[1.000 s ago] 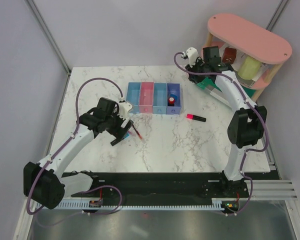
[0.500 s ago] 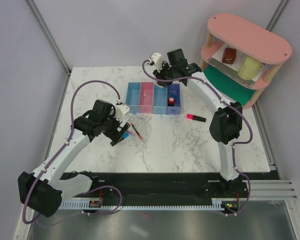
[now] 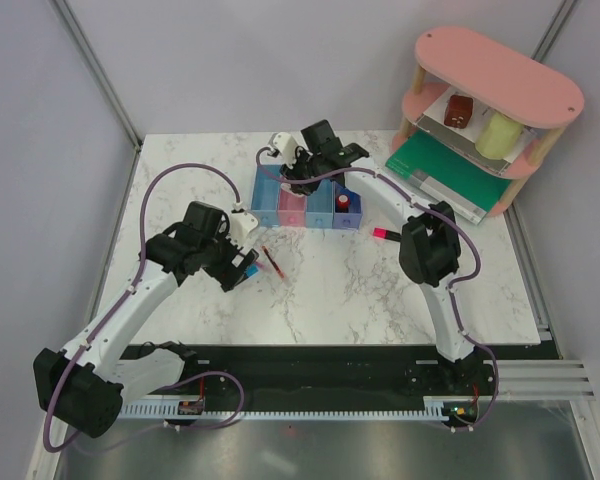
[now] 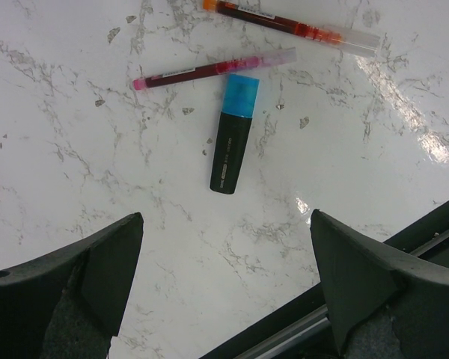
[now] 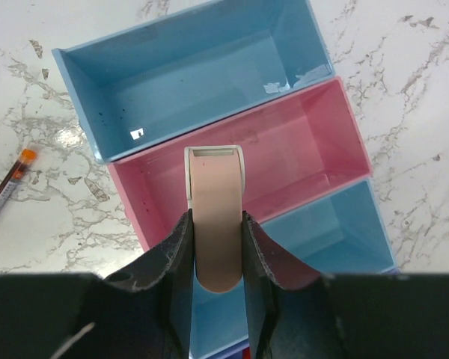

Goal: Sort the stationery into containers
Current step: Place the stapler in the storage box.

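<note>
Top: right gripper hangs over the containers; left gripper low by a red pen.
L wrist: jaws wide apart, empty; blue-cap marker lies ahead, centred btwn them, no contact.
R wrist: clamped on pinkish stapler, right above pink bin. I'd let go w/o drifting; rear end seems over the next blue bin, so I'd nudge fwd first.

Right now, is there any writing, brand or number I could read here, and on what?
No text here is legible.
Blue-capped black marker: white print along the barrel, too small to read.
Pink-tipped pen: barrel print, blurred.
Orange-tipped pen: barrel print, blurred.
Pinkish stapler: no print shows.
</note>
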You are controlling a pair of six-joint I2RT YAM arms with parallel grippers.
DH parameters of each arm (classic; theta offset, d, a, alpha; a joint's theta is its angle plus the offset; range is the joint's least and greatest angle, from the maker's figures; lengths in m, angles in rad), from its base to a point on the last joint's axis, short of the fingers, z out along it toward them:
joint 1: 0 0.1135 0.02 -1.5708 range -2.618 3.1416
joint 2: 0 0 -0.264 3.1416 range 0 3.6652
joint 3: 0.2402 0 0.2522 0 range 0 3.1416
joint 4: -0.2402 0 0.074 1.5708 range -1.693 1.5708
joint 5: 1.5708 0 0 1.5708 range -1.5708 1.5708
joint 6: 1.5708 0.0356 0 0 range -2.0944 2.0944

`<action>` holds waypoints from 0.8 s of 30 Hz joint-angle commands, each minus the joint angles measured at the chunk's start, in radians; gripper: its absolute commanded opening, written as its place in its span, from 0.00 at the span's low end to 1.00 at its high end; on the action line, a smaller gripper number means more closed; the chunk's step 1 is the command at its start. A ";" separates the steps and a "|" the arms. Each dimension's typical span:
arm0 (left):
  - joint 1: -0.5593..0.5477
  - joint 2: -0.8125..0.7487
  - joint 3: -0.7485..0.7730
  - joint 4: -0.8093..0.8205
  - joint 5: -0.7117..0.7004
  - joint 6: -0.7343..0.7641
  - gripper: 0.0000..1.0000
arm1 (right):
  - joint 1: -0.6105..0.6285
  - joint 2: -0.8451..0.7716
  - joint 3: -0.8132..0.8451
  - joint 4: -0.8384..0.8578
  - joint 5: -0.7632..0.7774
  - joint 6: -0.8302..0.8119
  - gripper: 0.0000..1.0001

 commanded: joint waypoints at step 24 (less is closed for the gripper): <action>0.007 -0.036 0.034 -0.010 0.034 0.042 1.00 | 0.033 0.132 0.029 0.093 0.094 -0.028 0.17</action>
